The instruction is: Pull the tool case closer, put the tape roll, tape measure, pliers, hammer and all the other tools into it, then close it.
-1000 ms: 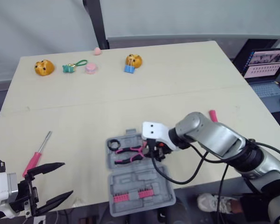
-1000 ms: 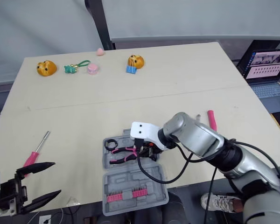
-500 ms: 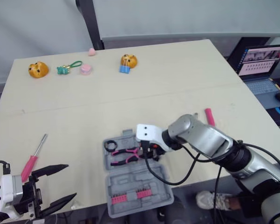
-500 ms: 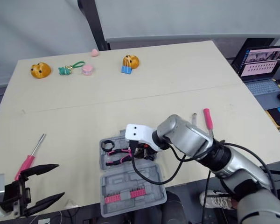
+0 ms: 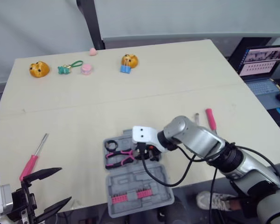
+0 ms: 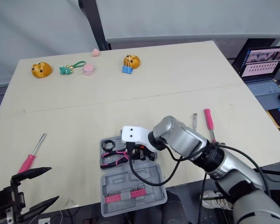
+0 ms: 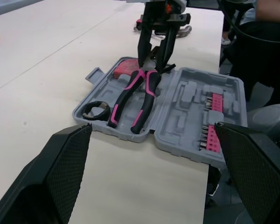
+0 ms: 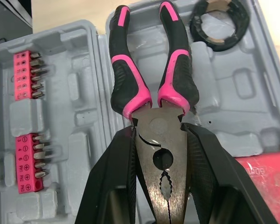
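Observation:
The grey tool case (image 5: 140, 184) lies open at the table's front edge. In it are a black tape roll (image 5: 112, 145), pink bit strips (image 5: 129, 196) and a red block (image 7: 125, 68). The pink-and-black pliers (image 8: 151, 88) lie in the case's upper half. My right gripper (image 5: 145, 151) is shut on their metal head, one finger (image 8: 116, 177) on each side. My left gripper (image 5: 65, 185) hangs open off the front left corner with nothing in it. A pink-handled screwdriver (image 5: 31, 161) lies just beyond it. Another pink-handled tool (image 5: 210, 119) lies right of the case.
At the table's far side sit two orange toys (image 5: 39, 69) (image 5: 129, 59), a green keychain (image 5: 66, 68), a pink disc (image 5: 87, 69) and a blue clip (image 5: 125, 69). An open laptop (image 5: 263, 70) stands off the right edge. A small metal piece (image 5: 196, 116) lies beside the right pink tool.
The camera has shifted. My right gripper has slid the pliers slightly left within the case. My left gripper has barely moved and stays open.

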Robot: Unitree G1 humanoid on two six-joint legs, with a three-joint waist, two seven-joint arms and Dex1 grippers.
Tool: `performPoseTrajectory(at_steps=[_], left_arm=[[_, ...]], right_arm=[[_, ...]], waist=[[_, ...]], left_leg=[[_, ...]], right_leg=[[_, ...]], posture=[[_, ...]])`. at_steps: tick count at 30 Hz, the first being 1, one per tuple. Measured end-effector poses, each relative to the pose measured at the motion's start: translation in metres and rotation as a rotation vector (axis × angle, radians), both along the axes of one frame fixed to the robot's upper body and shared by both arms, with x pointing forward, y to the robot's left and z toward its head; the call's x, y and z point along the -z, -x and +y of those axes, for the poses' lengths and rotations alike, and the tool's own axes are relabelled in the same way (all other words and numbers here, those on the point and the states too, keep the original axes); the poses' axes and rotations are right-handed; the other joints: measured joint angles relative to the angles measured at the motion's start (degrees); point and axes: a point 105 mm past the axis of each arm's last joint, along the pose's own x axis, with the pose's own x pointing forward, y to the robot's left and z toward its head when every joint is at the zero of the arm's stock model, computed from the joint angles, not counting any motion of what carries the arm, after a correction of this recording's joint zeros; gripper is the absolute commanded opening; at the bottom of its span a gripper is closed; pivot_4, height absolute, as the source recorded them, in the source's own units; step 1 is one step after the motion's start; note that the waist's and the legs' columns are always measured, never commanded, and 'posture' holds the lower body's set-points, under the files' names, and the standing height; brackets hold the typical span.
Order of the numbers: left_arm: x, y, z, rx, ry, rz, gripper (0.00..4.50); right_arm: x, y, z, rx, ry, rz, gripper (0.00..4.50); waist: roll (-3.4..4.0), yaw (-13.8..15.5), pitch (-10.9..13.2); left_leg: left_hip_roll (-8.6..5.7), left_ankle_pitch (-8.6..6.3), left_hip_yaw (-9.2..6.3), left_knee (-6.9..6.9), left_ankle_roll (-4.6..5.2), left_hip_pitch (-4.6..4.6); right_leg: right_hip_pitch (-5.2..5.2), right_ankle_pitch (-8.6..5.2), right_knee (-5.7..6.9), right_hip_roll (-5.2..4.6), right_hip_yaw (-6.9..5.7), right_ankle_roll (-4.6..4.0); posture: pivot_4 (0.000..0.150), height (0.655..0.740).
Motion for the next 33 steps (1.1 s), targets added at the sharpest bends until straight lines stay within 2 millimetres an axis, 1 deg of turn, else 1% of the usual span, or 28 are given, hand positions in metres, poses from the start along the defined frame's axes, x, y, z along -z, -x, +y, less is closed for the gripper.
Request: performPoseTrajectory(at_steps=[7, 10, 23, 25, 26, 29, 33], left_arm=[[0.003, 0.0, 0.002, -0.008, 0.004, 0.0, 4.5], [0.005, 0.0, 0.0, -0.001, 0.009, 0.008, 4.5], [0.011, 0.002, -0.003, 0.005, 0.008, 0.033, 4.5], [0.011, 0.002, -0.003, 0.005, 0.007, 0.032, 4.5], [0.011, 0.002, -0.003, 0.005, 0.007, 0.032, 4.5], [0.011, 0.002, -0.004, 0.006, 0.008, 0.033, 4.5], [0.012, 0.002, -0.004, 0.01, 0.011, 0.036, 4.5]], right_arm=[[0.004, -0.001, 0.001, -0.002, -0.003, 0.005, 0.97], [0.009, -0.002, -0.002, 0.012, 0.002, 0.017, 0.97], [0.01, -0.002, -0.001, 0.002, 0.001, 0.015, 0.97], [0.01, -0.002, -0.001, 0.001, 0.001, 0.017, 2.0], [0.01, -0.002, -0.001, 0.0, 0.001, 0.02, 2.37], [0.01, -0.001, -0.001, -0.005, 0.002, 0.03, 3.74], [0.005, 0.0, -0.005, 0.008, -0.007, 0.042, 3.74]], waist=[[0.0, -0.1, 0.0], [0.0, -0.1, 0.0], [0.0, -0.1, 0.0], [0.0, -0.1, 0.0], [0.0, -0.1, 0.0], [0.0, 0.0, 0.0], [0.0, 0.0, 0.0]], left_leg=[[0.01, 0.0, 0.01, -0.01, 0.0, 0.0], [0.01, 0.0, 0.01, -0.01, 0.0, 0.0], [0.03, 0.0, 0.01, -0.01, 0.0, 0.01], [0.03, 0.0, 0.01, -0.01, 0.0, 0.01], [0.03, 0.0, 0.01, -0.02, 0.0, 0.01], [0.02, 0.0, 0.01, -0.02, 0.0, 0.01], [0.03, 0.0, 0.0, -0.02, 0.0, 0.01]], right_leg=[[-0.01, 0.0, 0.01, 0.0, 0.0, 0.0], [-0.02, 0.0, 0.01, 0.0, 0.01, 0.0], [-0.02, 0.0, 0.01, 0.01, 0.01, -0.01], [-0.02, 0.0, 0.01, 0.01, 0.01, -0.01], [-0.02, 0.0, 0.01, 0.01, 0.01, -0.01], [-0.02, 0.0, 0.01, 0.0, 0.02, -0.01], [-0.02, 0.0, 0.01, 0.0, 0.02, -0.01]], posture=[[0.15, 0.7155], [0.15, 0.7155], [0.15, 0.7155], [0.15, 0.7155], [0.15, 0.7155], [0.15, 0.7155], [0.15, 0.7155]])
